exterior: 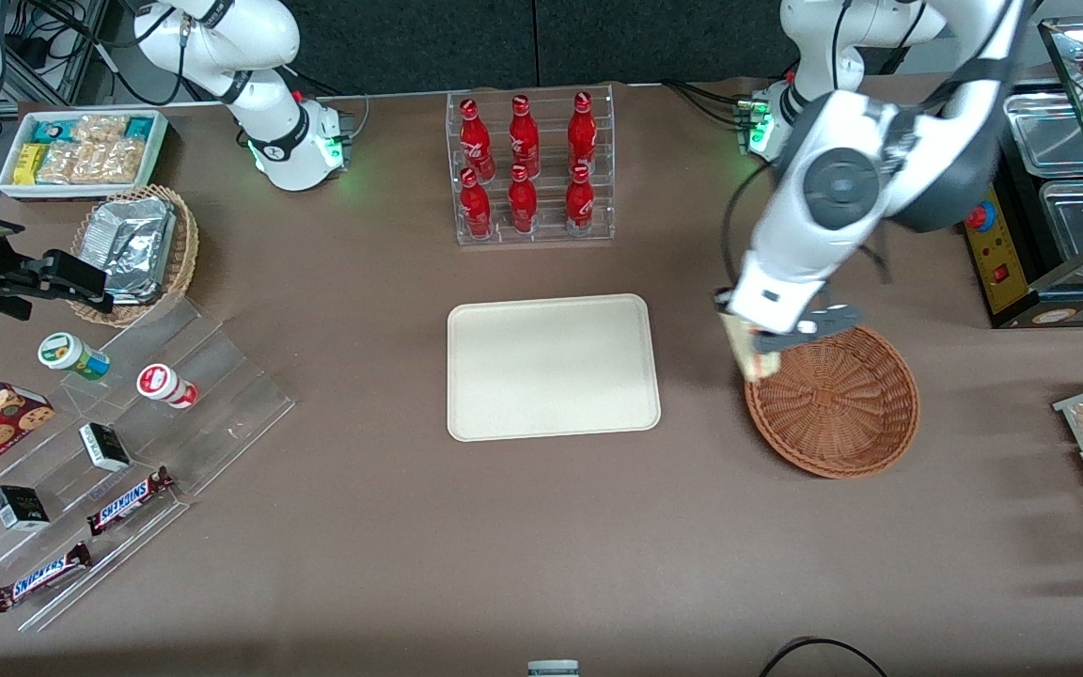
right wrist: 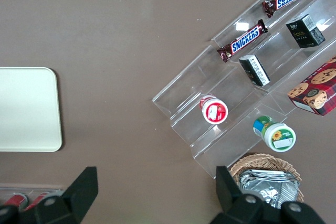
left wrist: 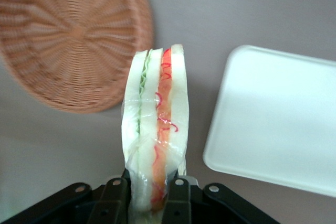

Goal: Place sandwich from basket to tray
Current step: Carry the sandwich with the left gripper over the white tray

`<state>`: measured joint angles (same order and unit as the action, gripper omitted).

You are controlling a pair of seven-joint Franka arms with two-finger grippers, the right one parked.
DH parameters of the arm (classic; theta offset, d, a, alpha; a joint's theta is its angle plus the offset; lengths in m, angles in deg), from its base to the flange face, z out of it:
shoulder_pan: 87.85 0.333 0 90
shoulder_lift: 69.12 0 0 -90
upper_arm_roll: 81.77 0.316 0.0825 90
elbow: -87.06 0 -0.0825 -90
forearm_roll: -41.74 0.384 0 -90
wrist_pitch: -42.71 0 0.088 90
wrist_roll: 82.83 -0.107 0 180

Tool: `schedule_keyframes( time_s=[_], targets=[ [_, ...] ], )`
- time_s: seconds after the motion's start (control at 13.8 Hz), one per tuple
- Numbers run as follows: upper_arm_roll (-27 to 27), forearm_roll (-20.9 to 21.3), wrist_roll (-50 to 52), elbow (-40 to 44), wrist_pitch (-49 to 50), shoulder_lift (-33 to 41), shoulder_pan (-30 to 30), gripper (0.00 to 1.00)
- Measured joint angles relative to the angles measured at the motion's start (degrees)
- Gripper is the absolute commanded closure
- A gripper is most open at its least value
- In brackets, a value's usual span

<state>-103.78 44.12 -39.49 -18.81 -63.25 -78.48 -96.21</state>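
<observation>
Front view, item list: pincer [exterior: 760, 350] clamped on sandwich [exterior: 746, 346], held in the air above the basket's [exterior: 833, 402] rim on the edge nearest the tray [exterior: 551, 367]. Basket holds nothing. Tray bare, on table [exterior: 410, 527] beside basket. Wrist view: sandwich [left wrist: 156, 129] upright between fingers [left wrist: 176, 203].

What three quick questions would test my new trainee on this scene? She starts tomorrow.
1. True or false: the sandwich lies in the basket.
2. What does the gripper hold?
3. The tray carries: A) bottles, B) nothing, C) sandwich.

Key: 1. False, it hangs in the gripper above the basket's rim on the tray's side. 2. The sandwich. 3. B.
</observation>
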Motion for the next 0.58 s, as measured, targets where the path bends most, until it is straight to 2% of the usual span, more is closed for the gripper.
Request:
schedule_keyframes(
  time_s=[0.44, 0.58],
  targets=[
    [-0.5, 0.2, 7.7, 2.5, -9.9, -10.4, -10.7, 0.9],
    [-0.5, 2.1, 10.5, 3.0, -11.8, -12.7, -13.4, 0.9]
  ],
)
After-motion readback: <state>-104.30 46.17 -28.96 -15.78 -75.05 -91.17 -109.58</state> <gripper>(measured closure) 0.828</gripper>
